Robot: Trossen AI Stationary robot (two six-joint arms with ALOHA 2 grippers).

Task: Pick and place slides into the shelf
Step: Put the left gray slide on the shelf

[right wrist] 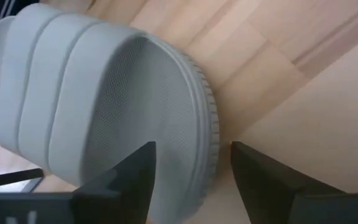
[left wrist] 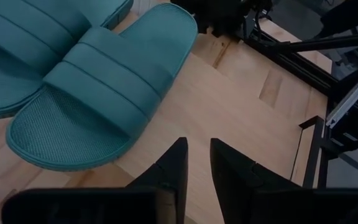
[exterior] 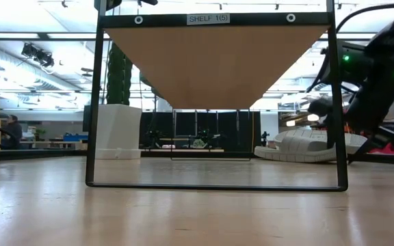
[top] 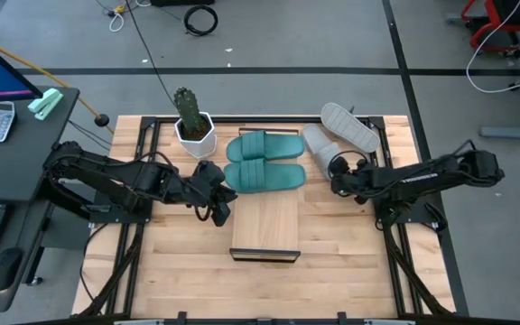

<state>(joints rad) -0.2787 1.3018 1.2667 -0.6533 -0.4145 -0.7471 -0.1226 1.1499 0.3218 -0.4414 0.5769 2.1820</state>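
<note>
Shelf (top: pixel 265 226) my landmark: long pale wood board, dark end edges, teal sandals on it

Two teal sandals (top: pixel 262 161) side by side on shelf's far end; soft foam, ribbed straps, dimpled footbeds

Two grey sandals (top: pixel 332 134) off far right corner, one flipped sole-up

I'd work right gripper (right wrist: pixel 191 163): fingers spread wide, straddling grey sandal rim; judge best to close square on foam edge

Left gripper (left wrist: pixel 199 163) beside shelf's left edge, fingers nearly together, holding nothing
</note>
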